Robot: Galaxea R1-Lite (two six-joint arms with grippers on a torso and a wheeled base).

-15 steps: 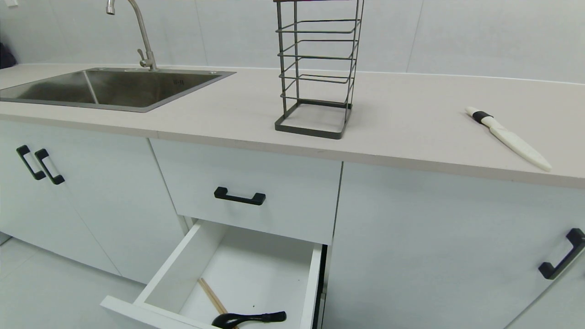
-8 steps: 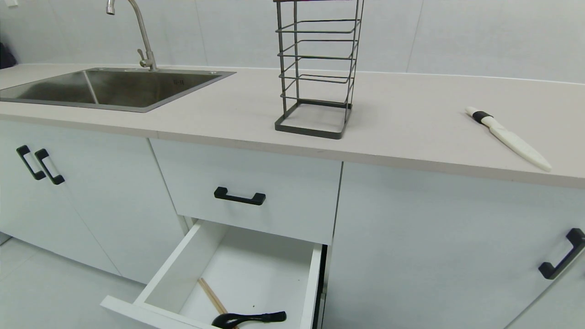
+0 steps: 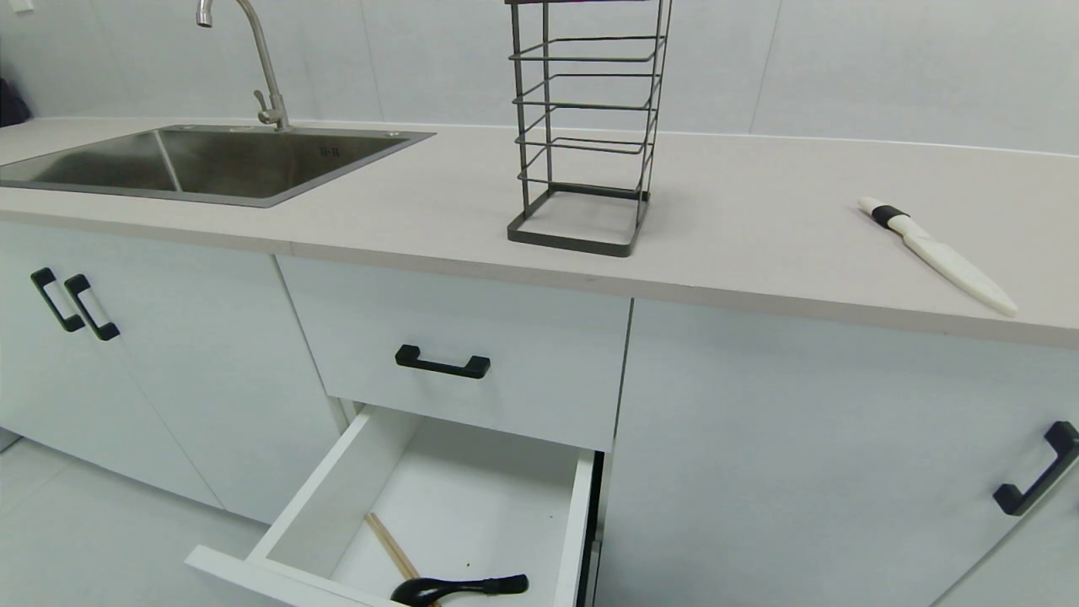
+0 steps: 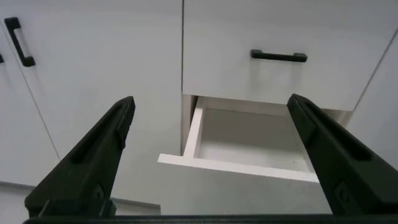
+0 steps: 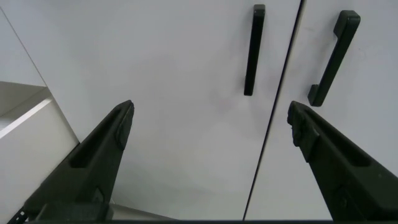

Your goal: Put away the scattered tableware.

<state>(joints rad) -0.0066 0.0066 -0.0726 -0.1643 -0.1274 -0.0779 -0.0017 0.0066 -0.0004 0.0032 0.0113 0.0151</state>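
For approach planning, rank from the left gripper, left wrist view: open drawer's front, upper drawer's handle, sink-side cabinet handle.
1. Open drawer's front, pulled out toward left gripper.
2. Upper drawer's handle, on the cabinet face.
3. Sink-side cabinet handle, farther left.

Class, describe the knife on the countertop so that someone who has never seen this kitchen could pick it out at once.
Start at the long pale countertop and go from the sink past the tall black wire rack toward the right end. Near the front edge there lies the knife: flat, slim and white with one black band, unlike the dark upright rack.
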